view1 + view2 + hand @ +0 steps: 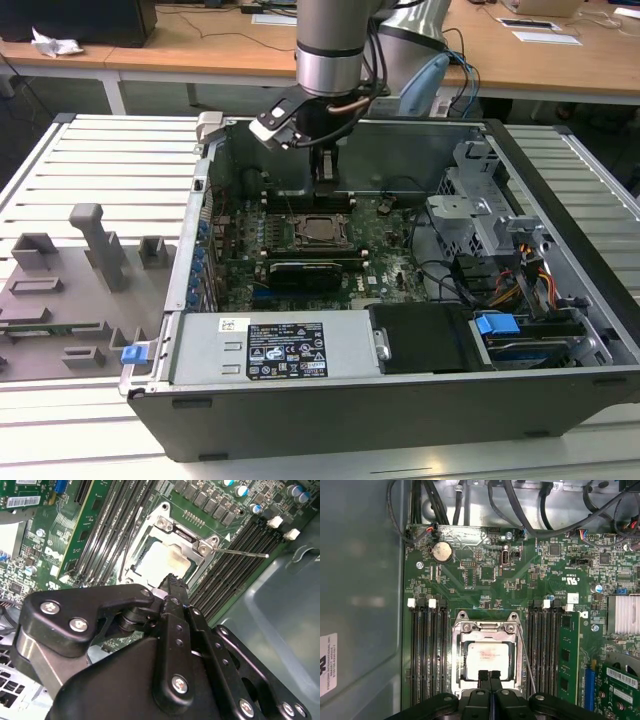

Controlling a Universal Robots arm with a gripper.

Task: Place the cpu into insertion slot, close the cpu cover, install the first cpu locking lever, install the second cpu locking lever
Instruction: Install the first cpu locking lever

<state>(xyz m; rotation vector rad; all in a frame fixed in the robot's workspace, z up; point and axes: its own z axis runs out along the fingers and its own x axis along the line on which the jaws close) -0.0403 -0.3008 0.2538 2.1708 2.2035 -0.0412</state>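
Hovering at the cpu's near edge, the gripper has its jaws pressed together, empty. The cpu sits in the insertion slot under the cpu cover, which seemingly lies flat. Memory slots crowd both sides; open motherboard lies beyond.

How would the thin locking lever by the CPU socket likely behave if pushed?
The locking lever is a thin bare metal rod, so it probably flexes springily and could slip off the narrow shut fingertips of the gripper. Anchored at one end beside the cpu cover, it should likely pivot rather than slide.
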